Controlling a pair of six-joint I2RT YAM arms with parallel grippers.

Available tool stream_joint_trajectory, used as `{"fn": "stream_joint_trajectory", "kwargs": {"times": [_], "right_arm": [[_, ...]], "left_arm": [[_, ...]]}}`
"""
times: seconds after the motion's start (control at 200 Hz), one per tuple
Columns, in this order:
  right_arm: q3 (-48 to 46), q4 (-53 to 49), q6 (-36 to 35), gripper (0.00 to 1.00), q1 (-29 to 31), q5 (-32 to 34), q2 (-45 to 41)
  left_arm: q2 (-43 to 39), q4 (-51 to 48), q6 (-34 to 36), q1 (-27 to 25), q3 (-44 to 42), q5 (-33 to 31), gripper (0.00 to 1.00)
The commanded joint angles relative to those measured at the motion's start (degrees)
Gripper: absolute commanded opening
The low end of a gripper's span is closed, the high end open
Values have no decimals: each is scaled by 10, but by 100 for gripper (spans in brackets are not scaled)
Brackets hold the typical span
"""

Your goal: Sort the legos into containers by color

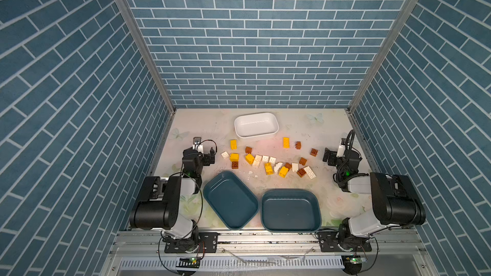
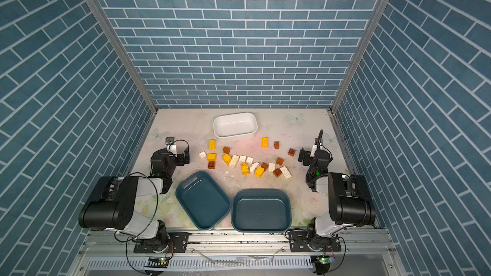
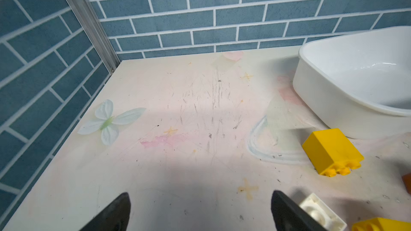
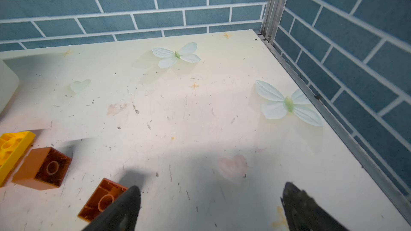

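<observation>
1. Two teal tubs (image 1: 230, 200) sit nearest, both empty; the white tub (image 1: 256, 124) stands at the back.
2. The legos (image 1: 268, 168) lie scattered between them. I'd judge them light, stiff and slick, best pinched across flat sides.
3. The left gripper (image 3: 200, 196) and right gripper (image 4: 211, 190) gape wide, holding nothing.

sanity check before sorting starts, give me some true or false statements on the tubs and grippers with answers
The white tub, the left teal tub and the right teal tub are all empty. True.
The left gripper holds a yellow lego. False: it is open and holds nothing.
The white tub stands nearest the back wall. True.
The left teal tub stands far from the right teal tub. False: they sit side by side.
The right gripper is shut. False: it is open.
</observation>
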Motion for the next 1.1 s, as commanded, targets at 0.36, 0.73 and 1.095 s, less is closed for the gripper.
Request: {"fn": "stream_joint_trajectory", "kwargs": {"times": [0.36,0.73,1.095], "right_arm": [[6,1,-15,99,-2,-11,2],[3,5,-15,99,-4,-21,-1],[34,-185,-47,99,-3,-155,-182]], "left_arm": [[5,-11,3,1,9,3,99],[-5,-23,10,0,13,18,99],[-181,-404,8,-22,173,22,100]]}}
